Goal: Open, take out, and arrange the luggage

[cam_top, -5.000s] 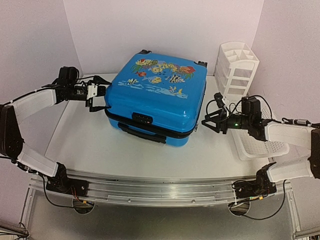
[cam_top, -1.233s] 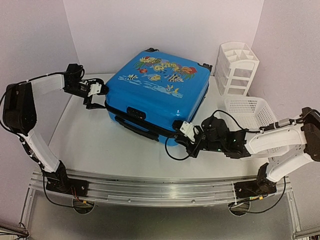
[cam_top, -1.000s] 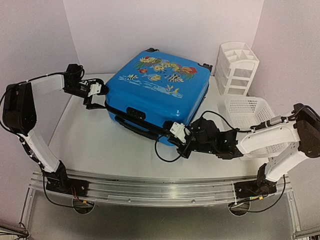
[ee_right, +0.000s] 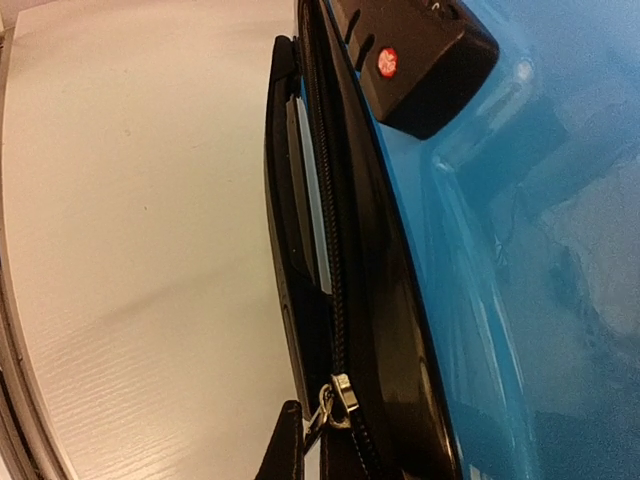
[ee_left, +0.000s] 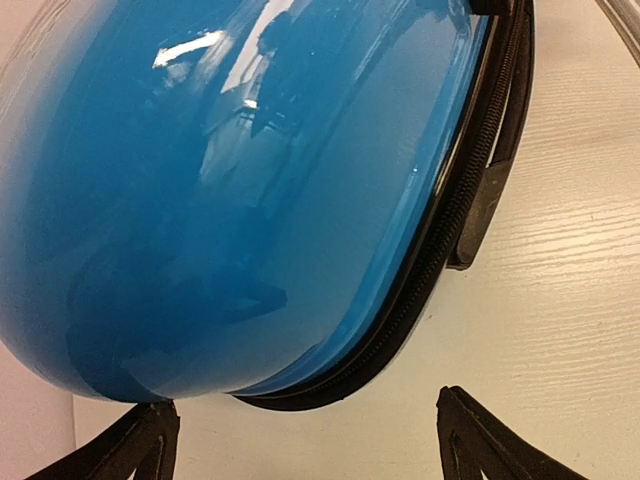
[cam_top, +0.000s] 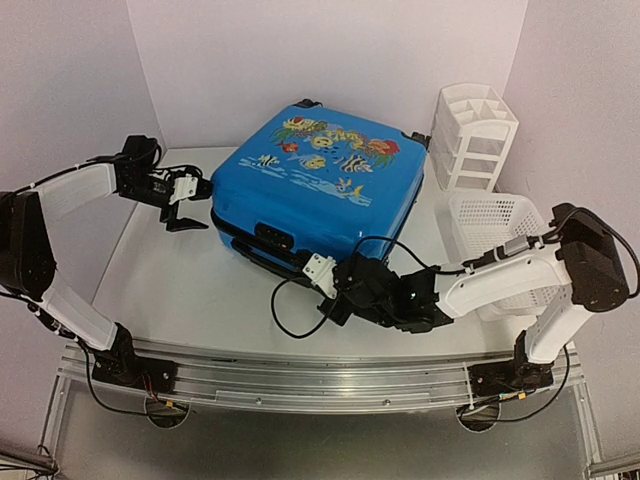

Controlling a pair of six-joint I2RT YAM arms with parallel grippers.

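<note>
**On the counter (cam_top: 170,285), the luggage (cam_top: 320,185) is not open yet**

Over on the left side, my left end effector (cam_top: 186,215) sits just beside the end of the blue luggage. Its fingers are apart and hold nothing.

The luggage lies flat in the middle of the counter, with the fish picture on top and the lid down. I see nothing taken out. So I think we are at the very first step, which is undoing the zipper. Opening it, taking things out and setting them in order are all left to do.

My right end effector (cam_top: 322,270) is at the front edge, right by the zipper pull (ee_right: 338,392). Its fingers look close together, but I cannot tell if they have the pull. Further right stand a white organizer (cam_top: 475,135) and a white basket (cam_top: 490,225).

I find no writing I can read. The black lock (ee_right: 425,70) has a little round red mark (ee_right: 387,62), too small to make out.
</note>
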